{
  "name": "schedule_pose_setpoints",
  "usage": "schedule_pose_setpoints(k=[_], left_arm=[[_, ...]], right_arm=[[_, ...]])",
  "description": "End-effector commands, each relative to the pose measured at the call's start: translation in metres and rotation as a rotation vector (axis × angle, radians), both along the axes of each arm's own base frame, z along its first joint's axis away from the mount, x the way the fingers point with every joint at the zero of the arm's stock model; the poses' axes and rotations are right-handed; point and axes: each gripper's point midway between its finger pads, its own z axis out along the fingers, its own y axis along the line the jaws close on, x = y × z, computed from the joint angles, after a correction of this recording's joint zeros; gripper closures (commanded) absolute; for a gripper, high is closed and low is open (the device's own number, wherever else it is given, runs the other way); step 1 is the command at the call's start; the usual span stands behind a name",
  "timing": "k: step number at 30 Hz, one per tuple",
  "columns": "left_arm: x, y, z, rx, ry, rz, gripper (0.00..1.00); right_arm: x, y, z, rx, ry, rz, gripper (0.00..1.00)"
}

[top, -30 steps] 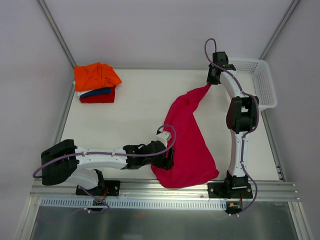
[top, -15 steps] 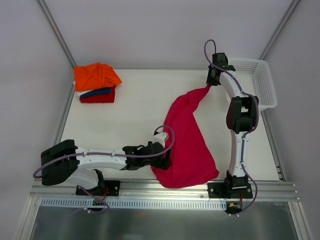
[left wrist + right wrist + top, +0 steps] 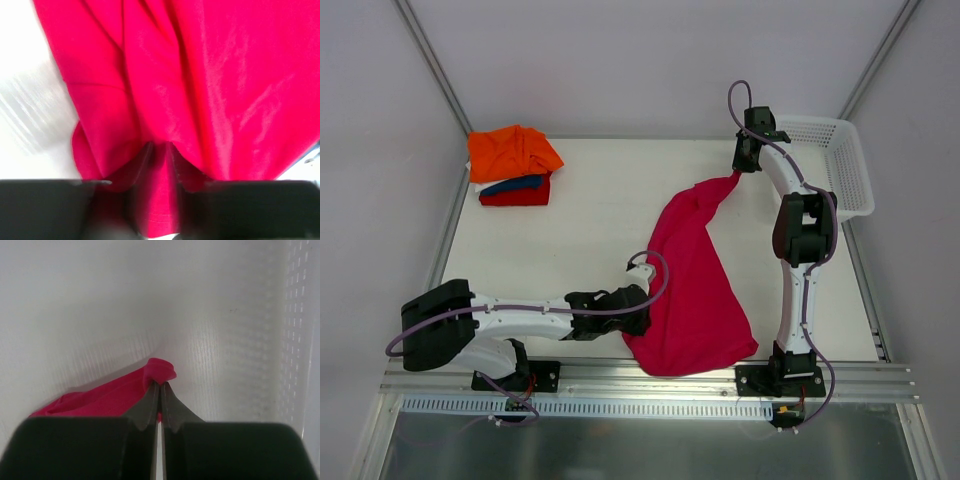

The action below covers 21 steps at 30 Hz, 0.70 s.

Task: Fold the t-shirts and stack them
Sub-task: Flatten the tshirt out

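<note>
Right gripper (image 3: 160, 386) clenched on magenta t-shirt (image 3: 695, 290) corner by far right edge of table (image 3: 590, 220); left gripper (image 3: 160, 150) pinching its hem at near edge. Pull both corners apart evenly, get cloth taut and flat before you fold.

- in your left wrist view the magenta shirt (image 3: 215, 90) runs past the top and right edges, and the fingers (image 3: 60, 210) of the left pincer (image 3: 156, 200) are dark blurs along the bottom.
- from above, the orange shirt (image 3: 512, 152) covers most of the dark blue shirt (image 3: 512, 185) and the red shirt (image 3: 515, 198); only their near edges show.
- your right wrist view cuts the basket (image 3: 300, 340) off at its right edge.
</note>
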Motion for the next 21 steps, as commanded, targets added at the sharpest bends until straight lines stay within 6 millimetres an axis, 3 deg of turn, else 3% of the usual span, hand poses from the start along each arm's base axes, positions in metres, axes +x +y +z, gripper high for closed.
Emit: schedule_pose_setpoints(k=[1,6,8,12,15,17,21], left_arm=[[0.001,-0.002,0.000,0.014,-0.009,0.003,0.92],[0.000,-0.004,-0.008,0.030,0.014,0.005,0.91],[0.000,-0.003,-0.009,0.034,0.011,0.010,1.00],[0.008,0.005,0.003,0.054,-0.033,0.031,1.00],[0.024,0.021,0.027,0.111,-0.119,0.083,1.00],[0.036,0.024,0.053,0.118,-0.187,0.103,1.00],[0.065,0.050,0.113,0.110,-0.327,0.194,1.00]], right_arm=[[0.002,0.001,0.029,0.023,-0.057,-0.004,1.00],[0.003,0.002,0.033,0.028,-0.063,-0.002,1.00],[0.003,0.002,0.035,0.028,-0.069,-0.003,1.00],[0.003,0.001,0.035,0.026,-0.070,-0.008,1.00],[0.001,0.001,0.030,0.028,-0.066,-0.011,1.00],[0.001,0.001,0.027,0.032,-0.064,-0.013,1.00],[-0.003,0.002,0.017,0.037,-0.046,-0.018,1.00]])
